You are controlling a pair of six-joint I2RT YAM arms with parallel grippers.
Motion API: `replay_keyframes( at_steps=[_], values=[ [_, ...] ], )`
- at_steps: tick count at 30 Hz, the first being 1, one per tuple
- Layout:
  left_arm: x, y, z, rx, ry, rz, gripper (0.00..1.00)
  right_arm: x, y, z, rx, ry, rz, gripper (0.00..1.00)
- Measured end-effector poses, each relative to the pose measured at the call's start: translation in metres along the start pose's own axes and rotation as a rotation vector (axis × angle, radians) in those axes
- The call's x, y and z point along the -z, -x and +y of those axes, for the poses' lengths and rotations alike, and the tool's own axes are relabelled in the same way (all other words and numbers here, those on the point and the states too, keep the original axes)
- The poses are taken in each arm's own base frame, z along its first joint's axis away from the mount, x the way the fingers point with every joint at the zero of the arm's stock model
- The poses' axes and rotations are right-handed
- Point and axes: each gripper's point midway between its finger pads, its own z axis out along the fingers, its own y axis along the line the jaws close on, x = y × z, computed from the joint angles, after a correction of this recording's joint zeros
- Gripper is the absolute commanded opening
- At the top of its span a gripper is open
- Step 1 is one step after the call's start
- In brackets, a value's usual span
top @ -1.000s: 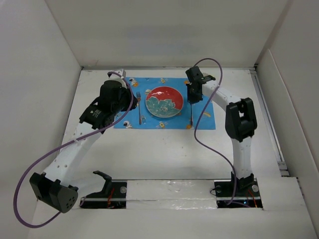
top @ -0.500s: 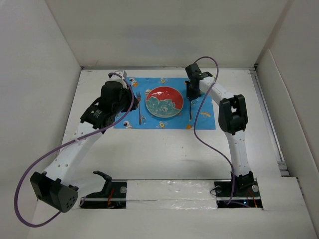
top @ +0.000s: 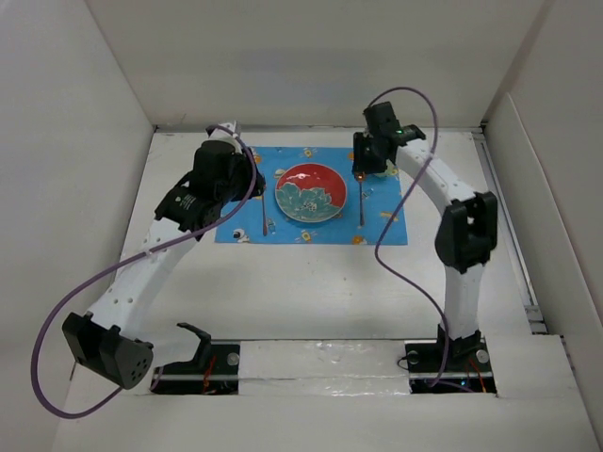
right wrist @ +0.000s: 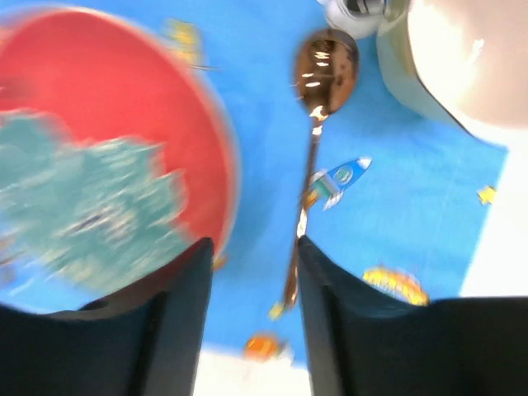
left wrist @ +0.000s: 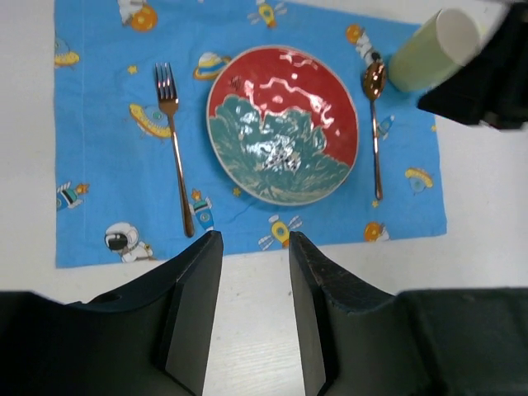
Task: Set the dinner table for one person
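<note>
On the white dinner table (top: 311, 282) lies a blue cartoon placemat (top: 283, 231). It carries a red and teal plate (top: 311, 192), a copper fork (top: 264, 202) to the plate's left and a copper spoon (top: 362, 200) to its right. My right gripper (right wrist: 252, 247) hovers open above the spoon (right wrist: 318, 107), with nothing held. A pale cup (right wrist: 445, 66) stands by the spoon's bowl. My left gripper (left wrist: 254, 247) is open and empty over the mat's left side. It looks down on the fork (left wrist: 173, 157), plate (left wrist: 283, 124), spoon (left wrist: 375, 124) and cup (left wrist: 429, 41).
White walls enclose the table on the left, back and right. The right arm (top: 462, 231) arcs over the mat's right side and its wrist hides the cup from above. The left arm (top: 141, 273) crosses the table's left half. A purple cable (top: 386, 254) hangs from the right arm.
The right gripper opened and let go of the spoon, then rose and drew back toward the far edge. The left gripper opened wider and shifted slightly toward the back.
</note>
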Motion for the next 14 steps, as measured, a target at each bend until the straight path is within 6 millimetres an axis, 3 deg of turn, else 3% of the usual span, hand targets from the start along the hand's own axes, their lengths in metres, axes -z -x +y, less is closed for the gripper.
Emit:
replay_keyframes(
  at_steps=[1,2,3,6,7,10,12,14],
  values=[
    [0.001,0.007,-0.002,0.001,0.0,-0.016,0.35,0.026,0.009,0.006,0.004,0.037,-0.048,0.35],
    [0.003,0.015,-0.004,0.003,0.0,-0.033,0.35,0.06,0.02,0.014,0.006,0.085,-0.123,0.16],
    [0.006,0.025,-0.007,0.006,-0.002,-0.056,0.36,0.095,0.031,0.019,0.011,0.125,-0.205,0.09],
    [0.02,0.06,-0.016,0.013,-0.011,-0.146,0.37,0.219,0.054,0.025,-0.005,0.252,-0.513,0.04],
    [0.027,0.074,-0.019,0.016,-0.012,-0.182,0.38,0.266,0.059,0.02,-0.019,0.282,-0.635,0.08],
    [0.051,0.113,-0.024,0.029,-0.007,-0.298,0.48,0.381,0.06,-0.017,-0.105,0.286,-0.967,0.4],
    [0.076,0.141,-0.024,0.046,-0.004,-0.407,0.51,0.438,0.051,-0.045,-0.169,0.249,-1.139,0.49],
    [0.097,0.15,-0.02,0.061,-0.002,-0.475,0.55,0.47,0.045,-0.063,-0.225,0.218,-1.243,0.58]
  ],
)
